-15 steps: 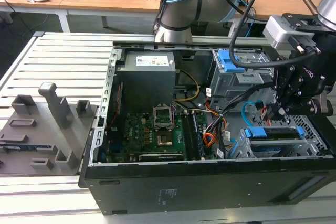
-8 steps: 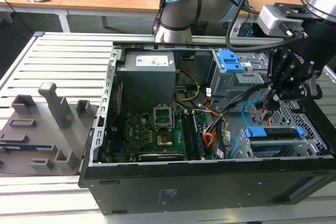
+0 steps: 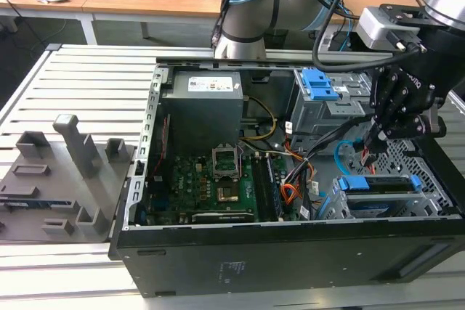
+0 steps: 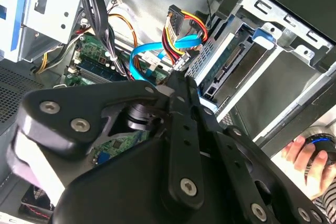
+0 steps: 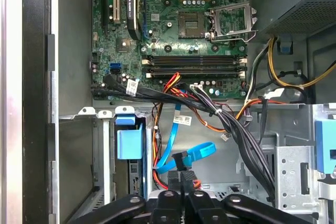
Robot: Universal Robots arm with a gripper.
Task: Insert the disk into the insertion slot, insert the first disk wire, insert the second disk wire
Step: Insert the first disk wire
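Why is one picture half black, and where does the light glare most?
In the second wrist view the black tool sits right before the lens and hides much behind it, while the bare metal of the insertion slot gleams; in the first wrist view the motherboard is evenly lit; in the exterior view the computer case shades its own inside.

The computer case [image 3: 290, 259] sits on the table [image 3: 87, 78], tray of holders [image 3: 43, 194] just beside it on the exterior view's left. Inside, the motherboard [image 3: 203, 179] lies in front of the power supply [image 3: 203, 107]. On the exterior view's right the disk [image 3: 374, 207] sits in the low drive cage [image 3: 434, 195], taller cage [image 3: 327, 110] behind it.
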